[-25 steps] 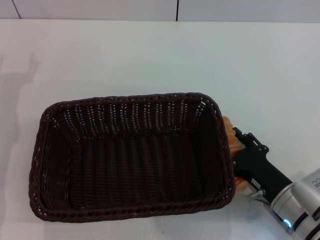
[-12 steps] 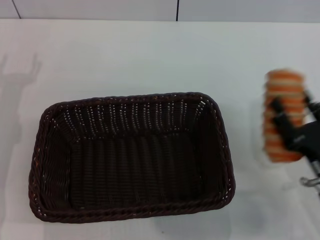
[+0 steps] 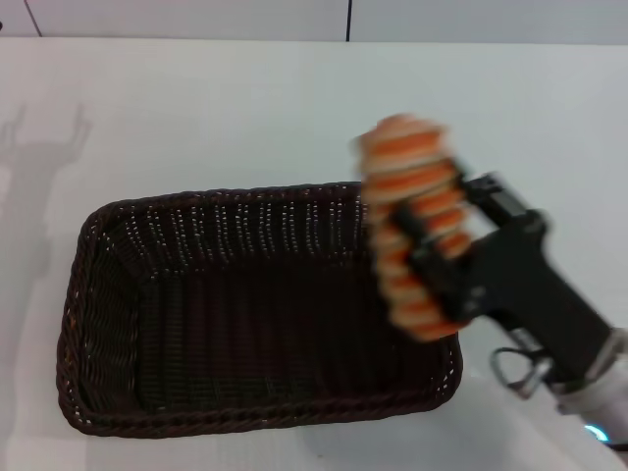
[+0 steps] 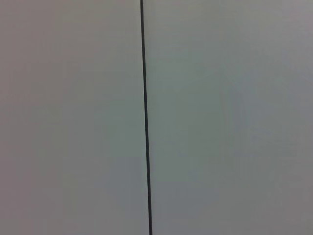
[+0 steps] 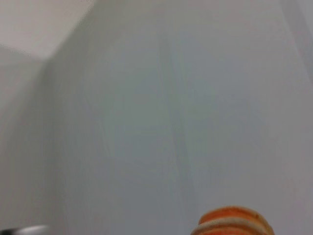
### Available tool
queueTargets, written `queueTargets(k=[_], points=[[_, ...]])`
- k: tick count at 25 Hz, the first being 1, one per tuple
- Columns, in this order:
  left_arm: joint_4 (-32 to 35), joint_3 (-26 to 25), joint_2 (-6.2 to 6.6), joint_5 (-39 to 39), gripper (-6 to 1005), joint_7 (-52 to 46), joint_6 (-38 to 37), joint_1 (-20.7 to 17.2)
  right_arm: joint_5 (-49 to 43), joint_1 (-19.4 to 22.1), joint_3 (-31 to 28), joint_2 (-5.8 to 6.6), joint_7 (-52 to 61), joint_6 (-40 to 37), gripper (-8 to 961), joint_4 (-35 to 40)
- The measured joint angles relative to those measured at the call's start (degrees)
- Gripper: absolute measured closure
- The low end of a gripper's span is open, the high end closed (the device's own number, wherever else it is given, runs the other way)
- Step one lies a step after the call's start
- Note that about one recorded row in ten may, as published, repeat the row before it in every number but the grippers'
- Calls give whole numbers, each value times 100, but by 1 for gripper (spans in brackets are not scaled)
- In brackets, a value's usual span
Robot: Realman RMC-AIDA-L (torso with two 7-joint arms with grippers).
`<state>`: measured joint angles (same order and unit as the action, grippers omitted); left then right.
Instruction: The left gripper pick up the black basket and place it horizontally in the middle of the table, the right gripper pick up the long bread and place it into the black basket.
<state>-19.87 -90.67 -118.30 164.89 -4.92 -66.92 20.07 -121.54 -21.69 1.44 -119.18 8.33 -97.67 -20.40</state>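
Note:
The black basket [image 3: 196, 304] lies lengthwise on the white table [image 3: 196, 108], in the lower middle of the head view. My right gripper [image 3: 432, 257] is shut on the long bread [image 3: 410, 211], an orange and cream striped loaf. It holds the loaf up in the air over the basket's right end, blurred by motion. One end of the loaf shows in the right wrist view [image 5: 232, 223]. My left gripper is out of view; the left wrist view shows only a pale wall with a dark seam.
The table's far edge meets a pale wall with a dark seam [image 3: 348, 20]. The left arm's shadow [image 3: 44, 137] falls on the table at far left.
My right gripper lifted the bread from beside the basket's right side, swung it up to the right, then moved it left over the basket's right end.

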Motion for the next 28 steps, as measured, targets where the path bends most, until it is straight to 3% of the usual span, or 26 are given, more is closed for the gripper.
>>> queueTargets(k=[8, 16, 18, 22, 25, 28], points=[[27, 7, 12, 0, 199, -1, 14, 12, -314, -308, -125, 31, 882, 615, 408, -10], [56, -21, 8, -2, 199, -1, 19, 10, -302, -380, -399, 35, 1359, 731, 118, 215], [61, -21, 8, -4, 199, -1, 20, 10, -281, -246, -712, 28, 1361, 639, 117, 276], [118, -22, 10, -31, 199, -8, 29, 17, -76, 286, -1975, 4, 1007, 550, 116, 370], [125, -22, 9, -32, 199, -28, 32, 11, 448, 672, -2842, -2, 910, 550, 117, 480], [205, -18, -9, -34, 199, -24, 39, -12, 1191, 970, -3251, -8, 878, 549, 118, 556]])
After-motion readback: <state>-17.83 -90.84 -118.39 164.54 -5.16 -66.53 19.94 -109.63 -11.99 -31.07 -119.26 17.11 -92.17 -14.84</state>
